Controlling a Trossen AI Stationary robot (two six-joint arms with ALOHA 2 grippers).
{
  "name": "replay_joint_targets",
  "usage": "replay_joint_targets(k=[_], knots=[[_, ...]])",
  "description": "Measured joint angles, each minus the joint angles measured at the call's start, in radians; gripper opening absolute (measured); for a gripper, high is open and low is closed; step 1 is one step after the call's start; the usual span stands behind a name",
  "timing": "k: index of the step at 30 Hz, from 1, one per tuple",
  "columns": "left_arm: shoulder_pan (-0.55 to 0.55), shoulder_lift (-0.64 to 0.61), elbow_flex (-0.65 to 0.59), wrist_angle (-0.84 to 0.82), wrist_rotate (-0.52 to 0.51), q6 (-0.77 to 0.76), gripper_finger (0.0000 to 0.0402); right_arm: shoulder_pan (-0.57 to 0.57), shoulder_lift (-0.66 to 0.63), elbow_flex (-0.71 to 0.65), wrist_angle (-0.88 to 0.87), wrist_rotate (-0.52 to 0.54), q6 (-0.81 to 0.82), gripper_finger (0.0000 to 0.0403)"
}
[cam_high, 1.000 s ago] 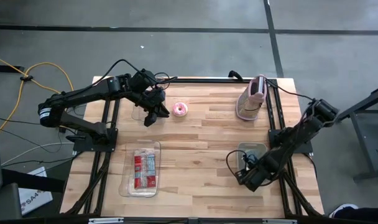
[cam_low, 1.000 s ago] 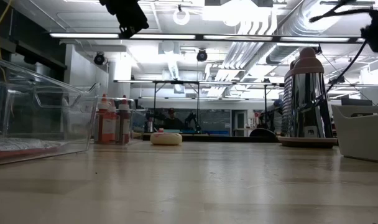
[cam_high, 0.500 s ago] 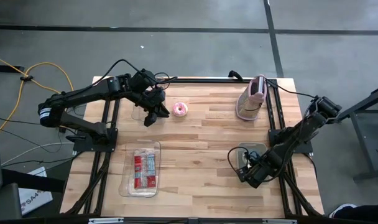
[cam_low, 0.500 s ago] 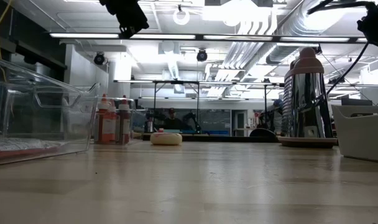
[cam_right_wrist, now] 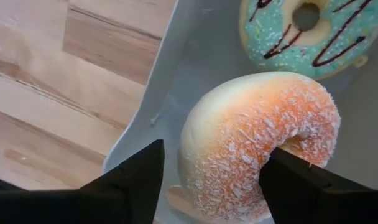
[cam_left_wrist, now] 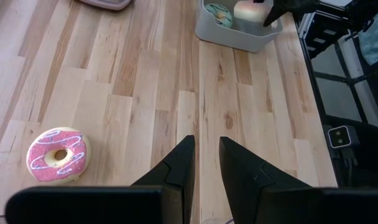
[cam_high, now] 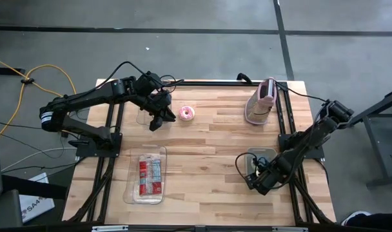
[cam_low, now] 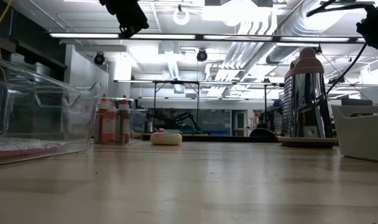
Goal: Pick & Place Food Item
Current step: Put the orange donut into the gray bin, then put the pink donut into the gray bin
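A pink-iced donut (cam_high: 187,114) (cam_left_wrist: 57,154) lies flat on the wooden table at the far middle. Just left of it and above the table, my left gripper (cam_high: 155,124) (cam_left_wrist: 206,146) hangs with a narrow gap between its fingers and nothing in it. A grey bin (cam_high: 260,154) (cam_right_wrist: 170,93) stands at the near right. It holds a sugar-dusted donut (cam_right_wrist: 257,137), tilted on edge, and a teal-iced donut (cam_right_wrist: 307,28) lying flat. My right gripper (cam_high: 259,183) (cam_right_wrist: 211,180) points down into the bin, open, a finger on each side of the sugared donut. My right gripper comes from above with its fingers astride the sugared donut's lower part (cam_right_wrist: 195,168). A strip of the bin shows between one finger (cam_right_wrist: 136,180) and the donut. I cannot tell whether the other finger (cam_right_wrist: 301,186) touches it. The donut rests in the bin.
A clear tray (cam_high: 147,175) with a red-and-white food packet stands at the near left. A pink-topped metal pot (cam_high: 261,102) stands at the far right. Bare wood lies across the table's middle. Red-capped bottles (cam_low: 111,121) show in the low view.
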Motion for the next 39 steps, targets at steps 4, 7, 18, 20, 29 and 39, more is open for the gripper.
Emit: replay_joint_targets(k=[4,7,18,20,29,39], knots=[[0.000,0.000,0.000,0.000,0.000,0.000,0.0070,0.000,0.003,-0.017,0.017,-0.003,0.000,0.0242],[0.000,0.000,0.000,0.000,0.000,0.000,0.0070,0.000,0.002,-0.019,0.023,-0.003,0.000,0.0244],[0.000,0.000,0.000,0.000,0.000,0.000,0.0070,0.002,0.002,-0.019,0.037,-0.004,0.003,0.0245],[0.000,0.000,0.000,0.000,0.000,0.000,0.0070,0.002,0.002,-0.019,0.023,-0.021,0.013,0.0245],[0.000,0.000,0.000,0.000,0.000,0.000,0.0070,0.002,0.002,-0.019,0.029,-0.001,-0.008,0.0245],[0.000,0.000,0.000,0.000,0.000,0.000,0.0070,0.002,0.002,-0.019,0.029,0.001,-0.004,0.0245]])
